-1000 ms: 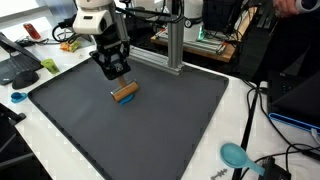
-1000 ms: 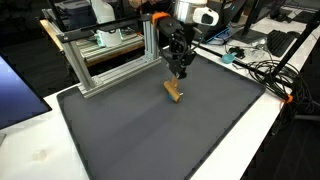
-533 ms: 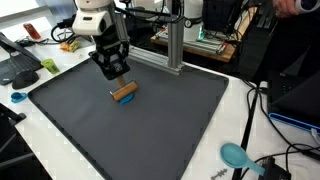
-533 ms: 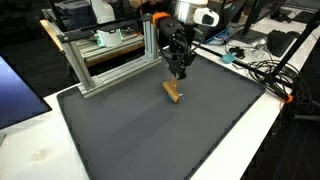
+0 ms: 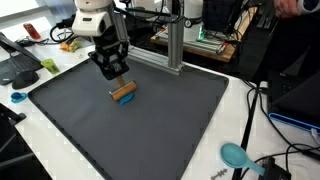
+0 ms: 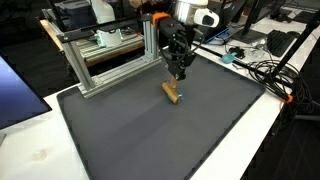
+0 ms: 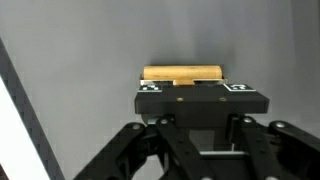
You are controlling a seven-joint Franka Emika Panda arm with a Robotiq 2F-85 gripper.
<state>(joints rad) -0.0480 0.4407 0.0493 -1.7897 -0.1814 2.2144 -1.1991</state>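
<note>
Gripper (image 5: 113,70) hangs nose-down in the upper left of the frame, just above the wooden block (image 5: 124,91). The block's handle runs up into the gripper, so the two touch. Finger spread cannot be told: in both exterior views the tips read as one dark clump. In the wrist view the black linkage and a marker plate (image 7: 198,98) fill the lower half and hide the tips. The block's handle shows between the fingers.

Progress, as a judgement: the gripper has closed on the block's handle. A grip is made, and the block is held up. It is held over the dark mat (image 5: 160,130), left of centre and nearer the far edge. In the wrist view it is a tan bar (image 7: 183,75) lying crosswise, just above the marker plate at mid-frame.

A small blue piece (image 5: 128,99) peeks out at the block's lower edge, touching it. What it is cannot be told.

No container is on the mat. Off it, at the lower right of the frame, a teal scoop-like thing (image 5: 234,154) lies on the white table, with no contents visible. An aluminium frame (image 6: 100,60) stands along the mat's far side, upper middle in that exterior view. Cables (image 6: 268,72) trail at the right.
</note>
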